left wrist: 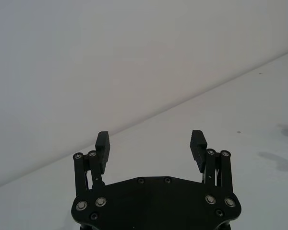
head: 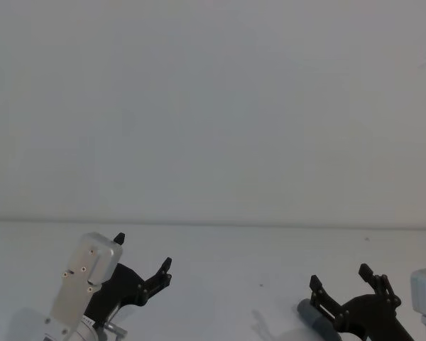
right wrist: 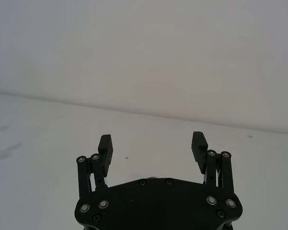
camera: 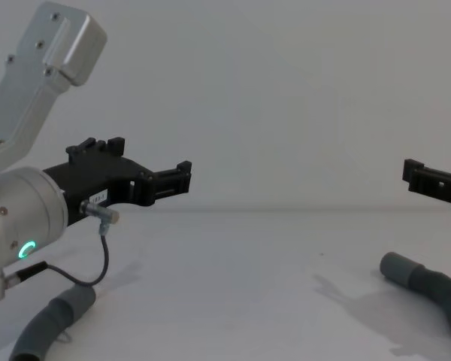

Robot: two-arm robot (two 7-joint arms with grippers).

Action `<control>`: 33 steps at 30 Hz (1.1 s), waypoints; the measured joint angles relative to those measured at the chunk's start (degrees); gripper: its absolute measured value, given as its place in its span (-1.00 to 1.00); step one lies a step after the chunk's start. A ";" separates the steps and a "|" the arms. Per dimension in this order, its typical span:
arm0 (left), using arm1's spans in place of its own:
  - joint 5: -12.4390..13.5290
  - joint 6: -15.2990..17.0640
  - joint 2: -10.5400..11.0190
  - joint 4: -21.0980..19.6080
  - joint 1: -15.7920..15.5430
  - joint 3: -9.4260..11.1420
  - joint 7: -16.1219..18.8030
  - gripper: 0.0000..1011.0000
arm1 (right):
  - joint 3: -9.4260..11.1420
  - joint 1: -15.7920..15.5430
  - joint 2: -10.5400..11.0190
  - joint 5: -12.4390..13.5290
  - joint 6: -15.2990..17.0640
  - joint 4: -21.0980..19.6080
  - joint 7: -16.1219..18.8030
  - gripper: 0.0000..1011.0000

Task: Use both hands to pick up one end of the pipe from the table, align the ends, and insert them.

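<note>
The left claw (left wrist: 150, 141) and right claw (right wrist: 151, 142) hover above the table (camera: 233, 286), each spread wide and empty, probably so each can drop onto its own side. Two pipes lie below, one under the left claw and the other under the right.

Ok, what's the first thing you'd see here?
Two black grippers hang open above the white table: the left gripper on the left, the right gripper on the right. Below lie two grey pipes: one at near left, the other at near right.
</note>
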 joint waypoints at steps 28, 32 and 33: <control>-0.25 3.07 0.52 -1.98 0.80 -0.67 -0.03 0.98 | 0.00 0.00 0.00 0.00 0.00 0.00 0.00 0.98; -0.93 6.82 1.12 -4.58 2.54 -1.54 0.68 0.98 | 0.00 0.00 0.00 0.00 0.00 0.00 0.00 0.98; -1.04 7.40 1.24 -5.26 2.91 -1.77 0.86 0.98 | 0.00 0.00 0.00 0.00 0.00 0.00 0.00 0.98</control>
